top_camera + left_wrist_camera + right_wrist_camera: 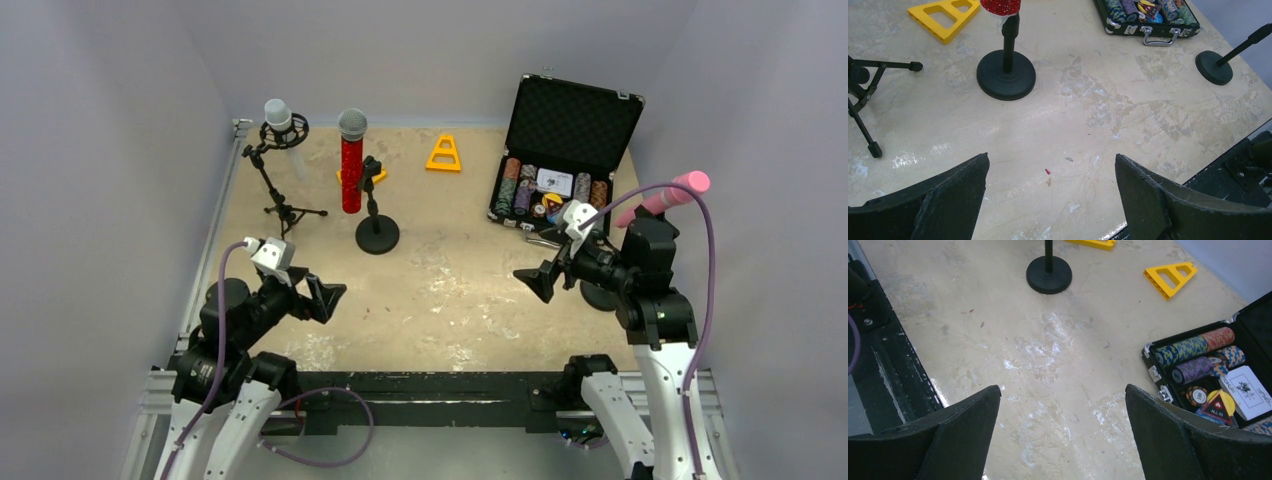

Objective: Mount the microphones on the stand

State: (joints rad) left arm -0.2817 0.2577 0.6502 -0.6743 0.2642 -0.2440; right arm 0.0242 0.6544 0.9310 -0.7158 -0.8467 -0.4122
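Note:
The glittery red microphone (351, 170) stands upright in the clip of the round-base stand (377, 235); its lower end (1000, 6) shows atop that stand (1006, 75) in the left wrist view. The white microphone (278, 118) sits in the mount of the tripod stand (283, 200). The pink microphone (676, 191) sits tilted on the right stand, whose base (600, 296) shows behind my right arm. My left gripper (330, 300) (1051, 156) is open and empty above bare table. My right gripper (532, 285) (1063, 387) is open and empty too.
An open black case of poker chips (550, 190) (1208, 367) lies at the back right. A yellow triangle (444, 154) (1170, 276) lies at the back middle, another (943, 17) behind the red microphone. Tripod legs (868, 85) spread at the left. Walls enclose the table.

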